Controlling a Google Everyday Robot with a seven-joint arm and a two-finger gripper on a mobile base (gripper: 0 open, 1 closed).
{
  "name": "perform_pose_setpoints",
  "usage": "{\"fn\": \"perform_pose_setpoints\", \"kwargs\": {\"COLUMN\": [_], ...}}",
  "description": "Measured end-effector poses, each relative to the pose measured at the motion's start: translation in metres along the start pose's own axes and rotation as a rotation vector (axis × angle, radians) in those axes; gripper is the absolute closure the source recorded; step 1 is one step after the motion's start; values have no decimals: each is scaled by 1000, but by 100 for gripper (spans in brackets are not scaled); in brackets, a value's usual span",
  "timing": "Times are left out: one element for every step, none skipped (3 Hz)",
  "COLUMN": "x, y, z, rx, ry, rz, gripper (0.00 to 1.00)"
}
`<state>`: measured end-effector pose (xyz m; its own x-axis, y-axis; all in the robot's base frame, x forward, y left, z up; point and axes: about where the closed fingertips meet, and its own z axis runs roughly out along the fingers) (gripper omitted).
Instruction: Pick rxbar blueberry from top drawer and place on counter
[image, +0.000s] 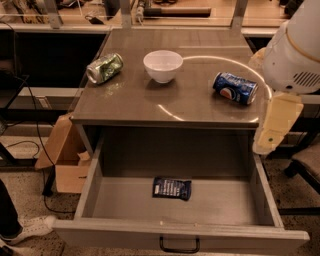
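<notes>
Claw (273, 131) hangs right of top drawer (225, 202).

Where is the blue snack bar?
In the camera view, the rxbar blueberry lies flat mid-floor in the open top drawer, below the counter; the hand hangs at the counter's right edge.

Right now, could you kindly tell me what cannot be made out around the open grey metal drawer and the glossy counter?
- Camera view: the cream gripper hangs right of the counter; the white arm above it is cut off by the frame's right edge.
- Dark-blue foil rxbar wrapper on the floor of the grey drawer: white print too small to read.
- Brown cardboard box: partly hidden behind the drawer's left wall.
</notes>
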<state>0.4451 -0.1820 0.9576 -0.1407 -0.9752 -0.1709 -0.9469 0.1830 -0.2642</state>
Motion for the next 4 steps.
{"fn": "perform_pose_setpoints", "kwargs": {"x": [-15, -15, -22, -43], "y": [3, 3, 17, 34], "z": [21, 21, 38, 79], "rx": [-45, -45, -55, -78], "ry": [-3, -3, 6, 1], "rz": [-26, -26, -28, -36], "gripper": [0, 0, 0, 0]}}
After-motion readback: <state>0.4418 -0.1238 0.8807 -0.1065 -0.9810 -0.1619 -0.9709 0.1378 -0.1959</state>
